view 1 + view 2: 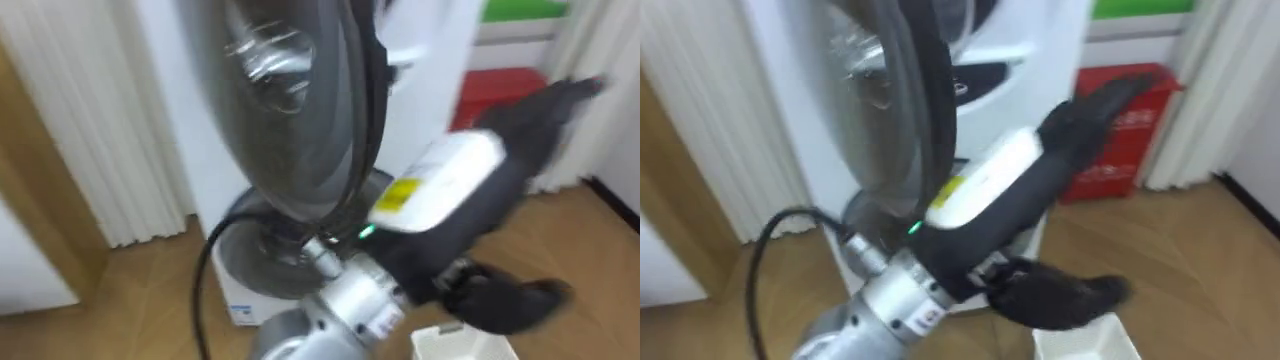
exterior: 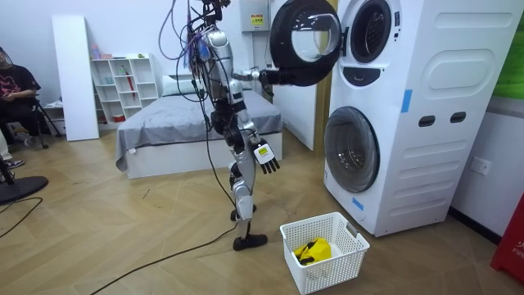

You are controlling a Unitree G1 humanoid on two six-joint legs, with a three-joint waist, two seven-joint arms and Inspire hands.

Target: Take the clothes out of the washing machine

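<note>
I stand facing the stacked white washing machines [image 2: 409,115]. The upper machine's round door [image 1: 290,100] hangs open toward me, close before my head. My left arm is raised, and my left hand [image 1: 530,130] is open with straight fingers just past the door's dark rim, thumb below. Whether it touches the door is unclear. The upper drum's opening [image 2: 370,31] looks dark. My right hand [image 2: 266,157] hangs open at my side with nothing in it. A white basket [image 2: 344,246] on the floor by my feet holds a yellow cloth [image 2: 313,250].
The lower machine's door [image 2: 352,149] is closed. A red container [image 1: 495,90] stands right of the machines, with white curtains [image 1: 90,120] on the left. Behind me are a bed [image 2: 188,123] and a white shelf [image 2: 123,82]. A person [image 2: 12,90] sits at the room view's far left.
</note>
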